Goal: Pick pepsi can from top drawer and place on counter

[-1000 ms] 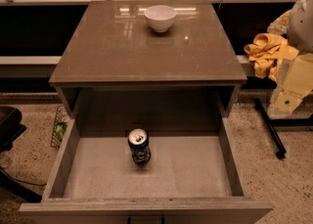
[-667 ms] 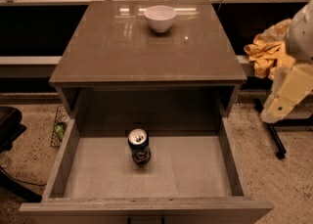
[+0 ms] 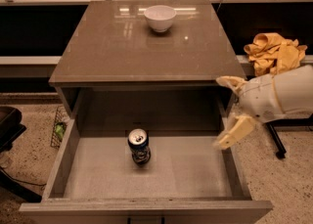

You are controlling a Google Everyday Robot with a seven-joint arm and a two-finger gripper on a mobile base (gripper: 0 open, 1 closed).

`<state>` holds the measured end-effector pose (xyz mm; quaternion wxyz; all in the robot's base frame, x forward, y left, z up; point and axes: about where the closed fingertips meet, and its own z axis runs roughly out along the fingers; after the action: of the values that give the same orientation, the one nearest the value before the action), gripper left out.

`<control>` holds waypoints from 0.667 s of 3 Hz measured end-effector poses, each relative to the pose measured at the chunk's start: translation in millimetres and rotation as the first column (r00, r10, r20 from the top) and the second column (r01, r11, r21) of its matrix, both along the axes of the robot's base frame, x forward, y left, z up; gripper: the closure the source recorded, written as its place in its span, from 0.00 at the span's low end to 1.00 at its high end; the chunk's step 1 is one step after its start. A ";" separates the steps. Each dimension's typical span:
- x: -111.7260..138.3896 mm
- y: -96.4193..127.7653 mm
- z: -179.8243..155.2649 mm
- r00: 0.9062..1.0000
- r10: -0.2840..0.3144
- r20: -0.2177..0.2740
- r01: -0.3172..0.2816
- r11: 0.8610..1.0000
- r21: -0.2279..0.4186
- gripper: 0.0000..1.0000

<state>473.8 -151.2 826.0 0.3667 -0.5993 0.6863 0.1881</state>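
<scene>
Pepsi can (image 3: pixel 139 145) stands upright on the top drawer (image 3: pixel 195 169) floor, untouched, so no step is done yet. At its 3 o'clock, over the drawer's right wall, the gripper (image 3: pixel 222 113) hangs wide open and empty. Grasping, lifting and placing on the bench (image 3: pixel 122 47) are all left to do.

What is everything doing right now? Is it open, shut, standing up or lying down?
top drawer: pulled open.
pepsi can: standing upright on the drawer floor, nothing touching it.
counter: holds the white bowl near its back edge.
white bowl: right way up.
yellow cloth: crumpled, to the right of the cabinet.
tool: open, holding nothing, at the drawer's right wall, apart from the can.
</scene>
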 end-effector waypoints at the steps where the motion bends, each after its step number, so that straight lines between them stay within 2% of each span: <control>1: 19.0 52.6 -23.7 0.997 0.027 0.079 -0.046 0.965 0.258 0.00; 2: 27.5 110.1 -28.5 0.986 0.081 0.145 -0.136 0.895 0.425 0.00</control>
<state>501.3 -41.1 797.5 0.5214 -0.5507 0.5687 0.3185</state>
